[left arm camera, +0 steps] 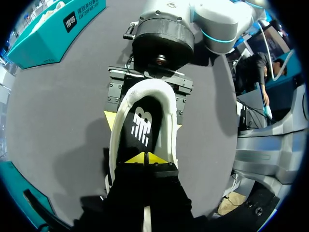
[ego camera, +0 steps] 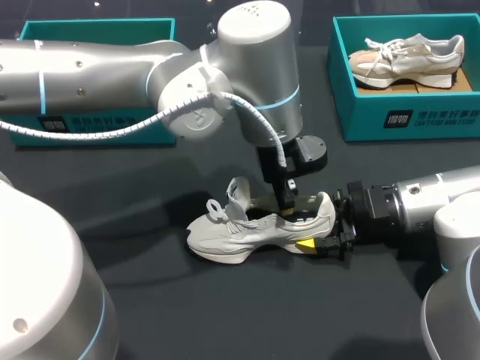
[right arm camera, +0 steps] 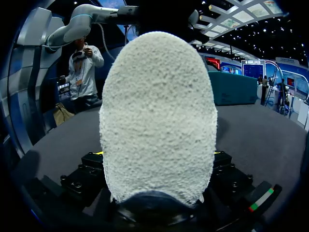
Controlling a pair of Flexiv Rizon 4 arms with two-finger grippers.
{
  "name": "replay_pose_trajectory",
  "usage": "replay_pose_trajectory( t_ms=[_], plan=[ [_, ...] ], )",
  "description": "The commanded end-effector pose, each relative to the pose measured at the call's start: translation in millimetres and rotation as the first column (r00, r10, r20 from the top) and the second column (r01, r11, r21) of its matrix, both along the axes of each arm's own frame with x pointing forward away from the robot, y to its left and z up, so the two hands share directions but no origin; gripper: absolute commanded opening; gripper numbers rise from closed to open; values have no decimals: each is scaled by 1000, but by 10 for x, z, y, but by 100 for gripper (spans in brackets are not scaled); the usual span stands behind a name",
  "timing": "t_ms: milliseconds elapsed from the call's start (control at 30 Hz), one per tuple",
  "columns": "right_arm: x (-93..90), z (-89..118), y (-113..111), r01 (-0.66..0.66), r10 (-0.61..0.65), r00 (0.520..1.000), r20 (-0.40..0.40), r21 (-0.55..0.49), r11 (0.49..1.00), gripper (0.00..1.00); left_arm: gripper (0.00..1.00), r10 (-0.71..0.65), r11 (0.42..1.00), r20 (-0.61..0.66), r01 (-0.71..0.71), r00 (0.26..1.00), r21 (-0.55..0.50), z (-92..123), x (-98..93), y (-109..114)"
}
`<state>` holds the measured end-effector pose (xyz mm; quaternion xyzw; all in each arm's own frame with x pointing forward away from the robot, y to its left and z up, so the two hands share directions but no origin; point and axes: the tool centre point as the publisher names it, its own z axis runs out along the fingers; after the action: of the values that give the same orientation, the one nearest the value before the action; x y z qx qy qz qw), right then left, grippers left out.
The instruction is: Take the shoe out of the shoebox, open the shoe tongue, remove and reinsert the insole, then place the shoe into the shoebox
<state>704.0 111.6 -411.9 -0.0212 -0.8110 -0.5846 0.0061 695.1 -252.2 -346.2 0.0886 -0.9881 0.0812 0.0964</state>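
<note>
A pale grey shoe (ego camera: pixel 244 231) lies on the dark table, toe to the left, tongue and laces pulled up. From above, my left gripper (ego camera: pixel 289 201) reaches down into its opening. In the left wrist view that gripper (left arm camera: pixel 145 158) is shut, its yellow tips together over the black insole (left arm camera: pixel 142 128); whether it pinches the insole I cannot tell. My right gripper (ego camera: pixel 311 237) comes in level from the right and is shut on the heel, one yellow fingertip (left arm camera: pixel 110 121) on each side. The heel of the shoe (right arm camera: pixel 157 121) fills the right wrist view.
A teal shoebox (ego camera: pixel 409 116) stands at the back right with a second pale shoe (ego camera: pixel 409 58) inside. Another teal shoebox (ego camera: pixel 97 30) stands at the back left, mostly hidden behind my left arm. Bare table lies in front of the shoe.
</note>
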Motion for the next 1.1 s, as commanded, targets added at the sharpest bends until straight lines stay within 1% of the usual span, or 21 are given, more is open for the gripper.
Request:
replay_pose_trajectory(
  t_ms=[33,167,367,633,667,700,733,800,867,967,1100],
  plan=[
    [1,7,8,0,0,1000,-1,-4,1000,0,0,-6,1000,-29,7,1000,19,-113,54,-15],
    [1,7,8,0,0,1000,-1,-4,1000,0,0,-24,999,-48,26,999,42,-183,26,58],
    [1,7,8,0,0,1000,-1,-4,1000,0,0,-88,995,-49,91,995,46,-246,-109,172],
    [1,7,8,0,0,1000,-1,-4,1000,0,0,-139,989,-30,141,990,48,-303,-168,267],
    [1,7,8,0,0,1000,-1,-4,1000,0,4,-152,987,-27,154,988,47,-309,-173,277],
    [1,7,8,0,0,1000,-1,-4,1000,0,13,-156,986,-25,157,987,46,-317,-178,287],
    [1,7,8,0,0,1000,-1,-4,1000,0,18,-158,986,-20,159,987,48,-327,-183,290],
    [1,7,8,0,0,1000,-1,-4,1000,0,22,-164,985,-9,164,986,54,-356,-190,283],
    [1,7,8,0,0,1000,-1,-4,1000,0,31,-170,984,1,169,985,56,-375,-204,278],
    [1,7,8,0,0,1000,-1,-4,1000,0,35,-181,982,23,179,983,57,-400,-230,267],
    [1,7,8,0,0,1000,-1,-4,1000,0,36,-179,983,67,174,982,64,-472,-231,229]
  ],
)
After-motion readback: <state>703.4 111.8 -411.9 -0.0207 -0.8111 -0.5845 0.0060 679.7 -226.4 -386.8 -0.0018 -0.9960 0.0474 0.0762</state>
